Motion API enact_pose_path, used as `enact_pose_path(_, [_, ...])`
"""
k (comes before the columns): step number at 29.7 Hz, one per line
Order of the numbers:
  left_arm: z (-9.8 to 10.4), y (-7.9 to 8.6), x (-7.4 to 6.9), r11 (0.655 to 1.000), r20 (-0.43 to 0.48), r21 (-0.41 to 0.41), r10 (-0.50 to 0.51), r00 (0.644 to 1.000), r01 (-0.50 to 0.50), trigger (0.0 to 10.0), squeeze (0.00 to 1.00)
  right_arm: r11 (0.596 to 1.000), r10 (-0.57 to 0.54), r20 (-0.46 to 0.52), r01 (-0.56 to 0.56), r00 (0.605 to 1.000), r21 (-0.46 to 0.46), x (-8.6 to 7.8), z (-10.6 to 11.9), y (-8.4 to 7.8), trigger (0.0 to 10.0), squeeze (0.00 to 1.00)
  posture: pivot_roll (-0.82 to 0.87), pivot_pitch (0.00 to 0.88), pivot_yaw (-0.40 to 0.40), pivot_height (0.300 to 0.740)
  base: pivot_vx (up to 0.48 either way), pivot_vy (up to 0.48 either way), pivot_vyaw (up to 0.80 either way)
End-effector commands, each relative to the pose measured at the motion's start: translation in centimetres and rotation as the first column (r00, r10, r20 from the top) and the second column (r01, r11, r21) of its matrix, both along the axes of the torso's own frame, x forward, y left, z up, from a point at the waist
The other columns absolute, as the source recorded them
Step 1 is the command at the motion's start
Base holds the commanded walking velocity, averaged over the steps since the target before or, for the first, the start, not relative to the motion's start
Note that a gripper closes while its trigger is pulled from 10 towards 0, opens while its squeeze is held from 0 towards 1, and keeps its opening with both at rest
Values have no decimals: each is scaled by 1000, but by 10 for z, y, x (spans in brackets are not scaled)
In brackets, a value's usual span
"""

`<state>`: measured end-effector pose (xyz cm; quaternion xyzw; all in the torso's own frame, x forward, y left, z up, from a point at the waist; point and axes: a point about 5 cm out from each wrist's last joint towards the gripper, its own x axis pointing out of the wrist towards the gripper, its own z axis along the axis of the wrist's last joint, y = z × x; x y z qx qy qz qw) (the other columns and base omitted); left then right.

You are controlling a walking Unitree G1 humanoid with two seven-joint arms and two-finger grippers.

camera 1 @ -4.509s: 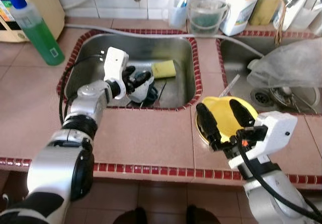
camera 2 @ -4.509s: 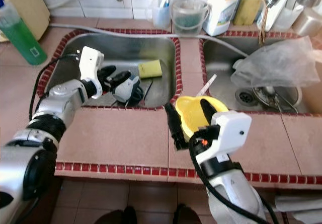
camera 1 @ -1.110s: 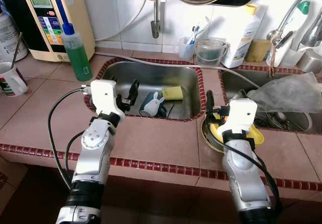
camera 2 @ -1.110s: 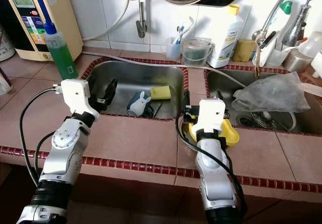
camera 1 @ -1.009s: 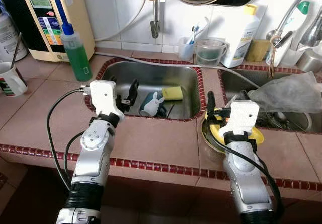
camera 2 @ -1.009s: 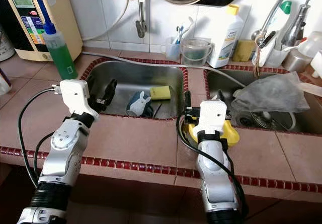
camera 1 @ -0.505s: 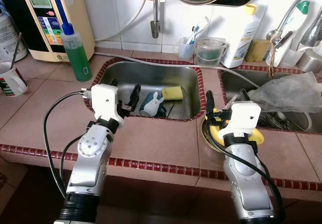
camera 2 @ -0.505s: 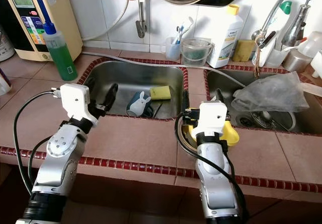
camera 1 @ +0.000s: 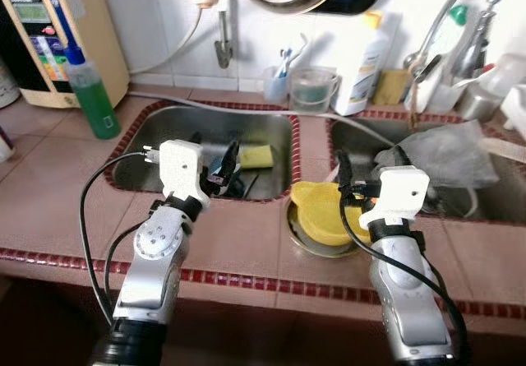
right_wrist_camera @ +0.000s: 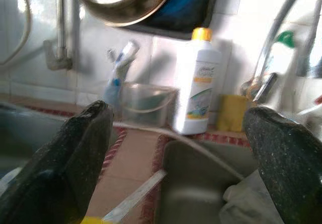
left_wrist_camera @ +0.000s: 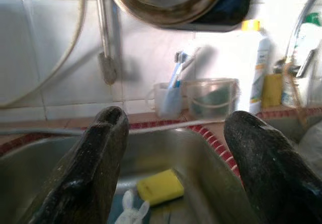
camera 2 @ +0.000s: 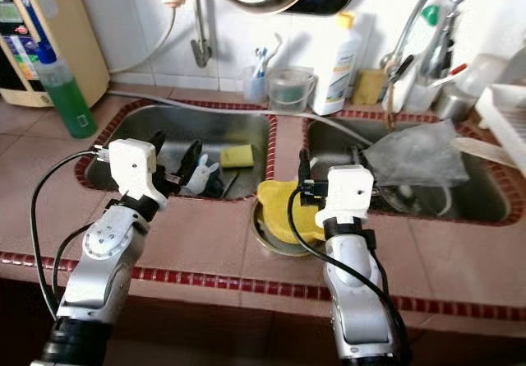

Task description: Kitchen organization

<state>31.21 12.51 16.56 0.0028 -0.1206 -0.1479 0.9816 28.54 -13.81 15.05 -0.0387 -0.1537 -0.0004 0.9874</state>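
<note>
Sorting looks paused between picks: left claw hangs spread and empty over the near rim of the left sink, above the small rabbit toy and yellow sponge. Right claw is likewise spread, holding nothing, raised just behind the yellow bowl on the bench; next comes choosing one and lowering onto it

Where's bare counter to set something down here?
Free: the tiles between the green bottle and the left sink, and the front strip by the left arm. Crowded: the back ledge, both sinks, and around the yellow bowl.
</note>
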Motion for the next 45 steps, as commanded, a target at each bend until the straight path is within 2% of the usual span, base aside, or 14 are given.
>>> enact_pose_path(1, [2,4,-1,1000,2,2,20,1000,-20,10000,0,1000,16,17,-16,1000,6,0,6,4,10000,0,-90,0,23,740,0,-480,0])
enact_pose_path(6, [2,3,-1,1000,-5,2,20,1000,-20,10000,0,1000,18,12,-18,1000,6,-1,5,4,10000,0,-92,0,24,740,0,-442,0])
enact_pose_path(11, [4,1,-2,1000,-2,-29,3,1000,-3,10000,0,1000,27,3,-27,1000,-2,-2,4,3,10000,0,-93,0,23,740,0,0,0])
enact_pose_path(22, [-2,-9,-15,988,-2,93,-122,992,122,10000,0,997,75,-39,-75,996,-6,-11,-2,-3,10000,0,-96,26,18,740,0,0,0])
enact_pose_path(25, [-5,-16,-24,971,-16,133,-198,980,199,10000,0,993,115,-53,-114,992,20,-15,-1,-3,10000,0,-98,35,17,740,0,0,0])
enact_pose_path(28, [-6,-17,-25,967,-20,142,-212,977,213,10000,0,992,126,-54,-125,991,19,-16,-1,-3,10000,0,-99,38,17,740,0,0,0])
enact_pose_path(32, [-5,-22,-33,941,-20,190,-280,960,279,10000,0,980,192,-73,-188,979,65,-19,2,-1,10000,0,-102,45,20,740,0,0,0])
enact_pose_path(39, [0,-31,-42,914,-17,201,-356,934,352,10000,0,958,276,-122,-263,953,115,-19,6,6,10000,0,-93,51,15,740,0,0,0])
enact_pose_path(45, [-7,-34,-51,889,-47,213,-405,913,406,10000,0,944,321,-161,-302,933,133,-20,5,15,10000,0,-81,53,-2,740,0,0,0])
